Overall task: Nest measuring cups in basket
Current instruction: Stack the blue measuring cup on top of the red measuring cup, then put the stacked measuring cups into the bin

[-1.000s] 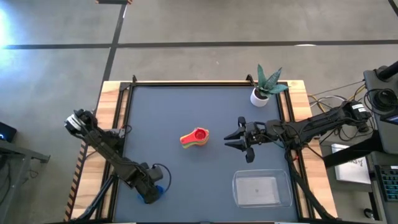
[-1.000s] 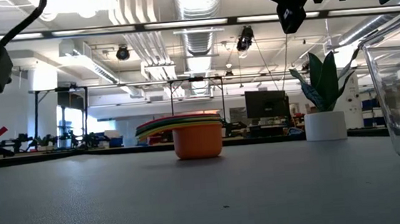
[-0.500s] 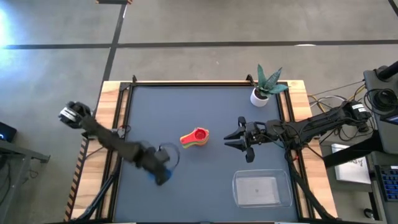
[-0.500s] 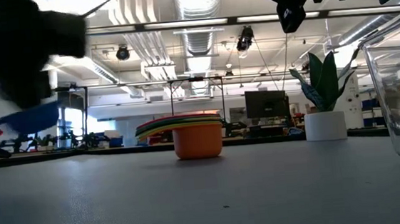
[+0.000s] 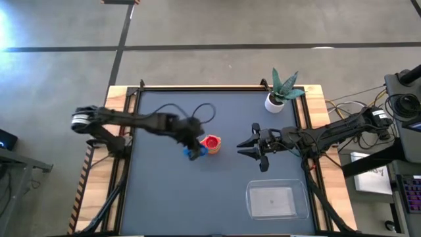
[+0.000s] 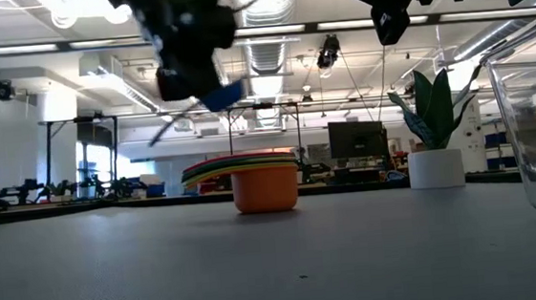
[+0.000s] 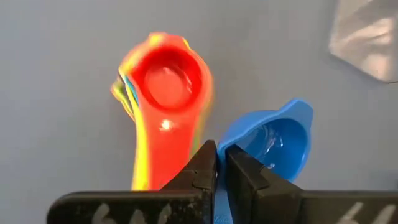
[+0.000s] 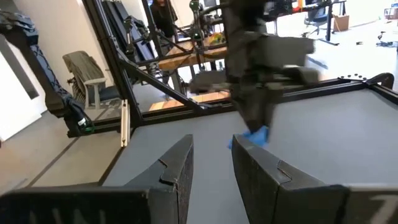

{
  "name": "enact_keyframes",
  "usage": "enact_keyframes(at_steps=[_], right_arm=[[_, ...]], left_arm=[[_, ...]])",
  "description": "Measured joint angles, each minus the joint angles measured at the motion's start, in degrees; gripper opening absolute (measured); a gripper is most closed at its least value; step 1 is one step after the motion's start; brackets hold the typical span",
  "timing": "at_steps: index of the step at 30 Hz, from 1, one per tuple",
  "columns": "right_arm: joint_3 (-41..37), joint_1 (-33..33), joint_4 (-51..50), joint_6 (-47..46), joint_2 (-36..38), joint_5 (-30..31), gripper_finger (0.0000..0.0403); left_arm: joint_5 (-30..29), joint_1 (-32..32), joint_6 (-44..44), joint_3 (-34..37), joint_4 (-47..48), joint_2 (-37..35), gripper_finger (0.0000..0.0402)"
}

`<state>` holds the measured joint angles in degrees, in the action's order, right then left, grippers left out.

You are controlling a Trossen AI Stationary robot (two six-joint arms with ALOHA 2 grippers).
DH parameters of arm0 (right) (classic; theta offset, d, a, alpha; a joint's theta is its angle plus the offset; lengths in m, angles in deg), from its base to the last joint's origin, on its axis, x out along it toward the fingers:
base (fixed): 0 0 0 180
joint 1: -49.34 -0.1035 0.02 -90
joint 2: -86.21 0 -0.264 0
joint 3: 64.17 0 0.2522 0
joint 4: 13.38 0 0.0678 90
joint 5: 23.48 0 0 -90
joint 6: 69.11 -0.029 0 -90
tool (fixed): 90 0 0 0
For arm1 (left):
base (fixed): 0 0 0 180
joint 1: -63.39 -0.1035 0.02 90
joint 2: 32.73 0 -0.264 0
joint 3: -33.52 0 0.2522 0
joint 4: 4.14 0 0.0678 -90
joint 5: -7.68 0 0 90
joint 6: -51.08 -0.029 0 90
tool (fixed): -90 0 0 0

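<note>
Grey table [image 5: 171,191] carries the nested cups [image 5: 211,143] near its middle, red one on top. Left gripper [image 5: 193,151] hangs just above and beside the stack, jaws pinched on the blue cup [image 7: 277,140]. Right gripper [image 5: 245,146] waits on the stack's other side, jaws slightly apart and holding nothing. Basket [image 5: 277,200] sits near the front right corner.
</note>
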<state>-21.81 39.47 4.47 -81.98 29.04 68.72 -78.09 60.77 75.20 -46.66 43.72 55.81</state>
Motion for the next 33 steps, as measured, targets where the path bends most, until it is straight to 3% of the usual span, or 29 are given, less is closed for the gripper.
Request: enact_keyframes(at_steps=[8, 16, 28, 33], right_arm=[[0.0, 0.0, 0.16, -1.12, 0.0, -0.31, 0.01], [0.0, 0.0, 0.15, -0.69, 0.0, -0.72, 0.01], [0.0, 0.0, -1.18, -0.49, 0.04, -0.74, 0.01], [0.0, 0.0, -1.44, -3.03, 0.07, -0.78, 0.01]], left_arm=[[3.94, -6.2, -8.41, -17.08, 10.2, 16.36, 0.0001], [4.0, -8.05, -8.81, -20.68, 12.59, 19.89, 0.0005], [3.87, -9.06, -8.79, -20.59, 13.11, 20.17, 0.014], [3.89, -9.06, -11.02, -20.59, 13.05, 20.17, 0.0175]])
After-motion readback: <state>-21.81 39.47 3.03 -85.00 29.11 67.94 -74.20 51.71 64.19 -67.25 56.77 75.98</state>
